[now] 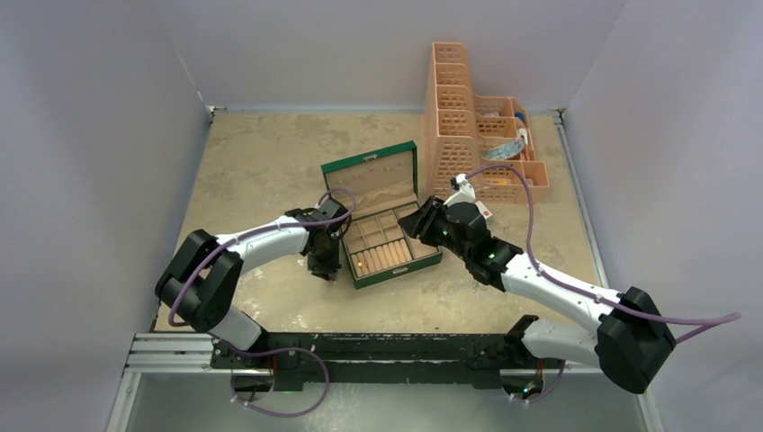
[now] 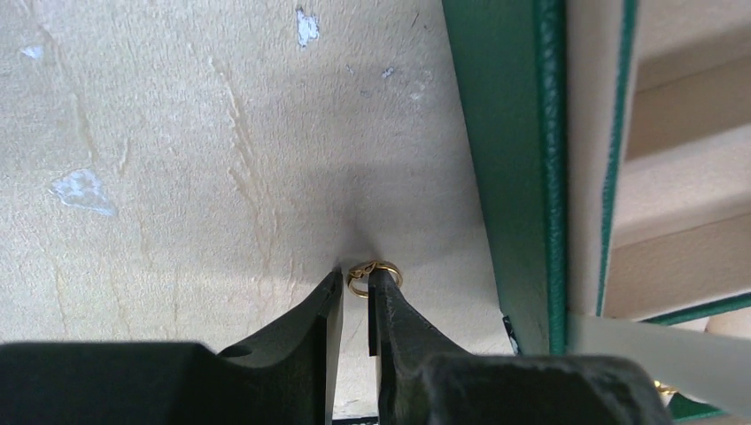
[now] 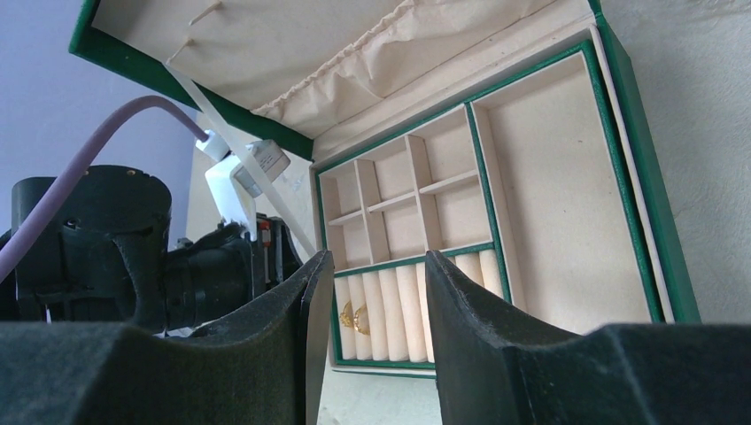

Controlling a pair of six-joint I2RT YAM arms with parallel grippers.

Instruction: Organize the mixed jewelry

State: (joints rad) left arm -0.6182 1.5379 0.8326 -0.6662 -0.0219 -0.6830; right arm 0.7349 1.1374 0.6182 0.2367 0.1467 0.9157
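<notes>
Ring (image 2: 383,264) lying flat | left tool (image 2: 354,274) narrow at its rim | right tool (image 3: 376,261) parted

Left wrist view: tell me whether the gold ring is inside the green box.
No, the gold ring is outside the green box, over the table at the tips of the left fingers.

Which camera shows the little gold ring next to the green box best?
The left wrist view: the gold ring lies close-up at the tips of the left hand, beside the green box. In the top view it is too tiny to spot under that hand. The right wrist view looks into the box and misses it.
</notes>
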